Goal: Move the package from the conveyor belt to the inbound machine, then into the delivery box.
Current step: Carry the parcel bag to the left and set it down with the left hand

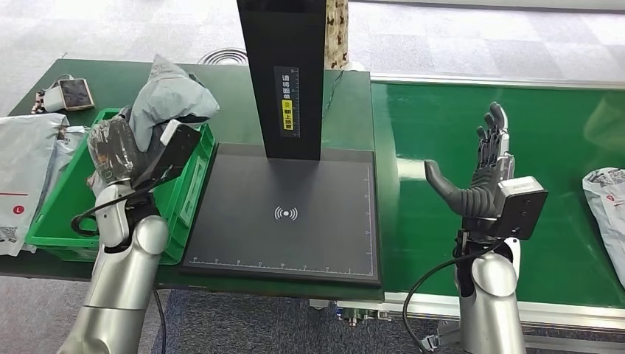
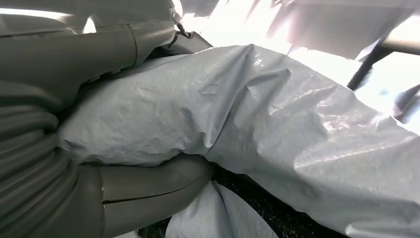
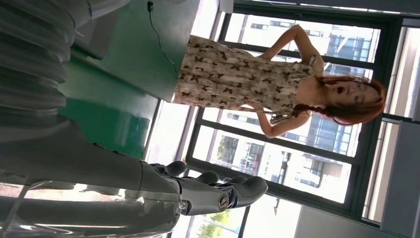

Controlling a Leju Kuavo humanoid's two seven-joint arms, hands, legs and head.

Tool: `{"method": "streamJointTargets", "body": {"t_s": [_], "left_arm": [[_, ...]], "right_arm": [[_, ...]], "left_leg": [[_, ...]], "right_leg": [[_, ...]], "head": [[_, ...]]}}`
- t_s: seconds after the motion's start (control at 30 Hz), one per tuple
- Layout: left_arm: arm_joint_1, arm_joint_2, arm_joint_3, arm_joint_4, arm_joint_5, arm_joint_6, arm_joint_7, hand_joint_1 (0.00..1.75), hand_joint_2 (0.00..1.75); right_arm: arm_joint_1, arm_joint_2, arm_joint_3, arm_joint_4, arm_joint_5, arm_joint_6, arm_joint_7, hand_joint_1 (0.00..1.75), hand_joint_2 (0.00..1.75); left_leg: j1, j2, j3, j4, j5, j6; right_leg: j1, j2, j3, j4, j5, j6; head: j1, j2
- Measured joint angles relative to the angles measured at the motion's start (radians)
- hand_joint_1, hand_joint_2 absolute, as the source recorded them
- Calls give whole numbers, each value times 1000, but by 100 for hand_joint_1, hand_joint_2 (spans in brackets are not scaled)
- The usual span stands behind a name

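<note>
The left hand (image 1: 118, 147) is gripping a grey package (image 1: 168, 94) above the green delivery box (image 1: 51, 214) at the tabletop's left edge. The right hand (image 1: 486, 173) is hovering over the conveyor belt (image 1: 545, 133), fingers spread wide, holding nothing.

The left hand (image 1: 118, 151) held the package (image 1: 168, 92) above the delivery box (image 1: 193, 177), with the inbound machine (image 1: 287, 217) just to its right, while the right hand (image 1: 483, 173) hovered over the conveyor belt (image 1: 560, 147), another parcel (image 1: 608, 210) lying to its right.
</note>
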Motion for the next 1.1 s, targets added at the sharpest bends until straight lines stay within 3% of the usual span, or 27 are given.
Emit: {"method": "streamJointTargets", "body": {"t_s": [0.13,0.43,0.57,0.93,1.1], "left_arm": [[-111,28,66,233,-86,-50,135,175,175],[-245,96,139,521,-148,-171,237,175,175],[-275,115,130,582,-154,-206,284,5,175],[-300,129,132,635,-153,-185,259,0,175],[-299,129,149,640,-143,-133,218,0,175]], "right_arm": [[-18,7,3,16,12,12,5,0,175],[-38,11,5,34,24,15,22,0,175],[-40,12,10,40,27,25,28,0,175],[-37,12,20,40,36,25,41,0,175],[-30,12,20,36,41,25,43,0,175]], "left_leg": [[0,1,0,0,1,-1],[0,1,-1,0,1,-1],[0,1,-1,0,1,-1],[0,1,-1,0,1,-1],[0,1,-1,0,1,-1]], "right_leg": [[0,1,0,0,1,-1],[0,1,-1,0,0,0],[0,1,-1,0,0,0],[0,1,-1,0,0,0],[0,1,-1,0,0,0]], "head": [[0,0],[0,0],[0,0],[0,0],[0,0]]}}
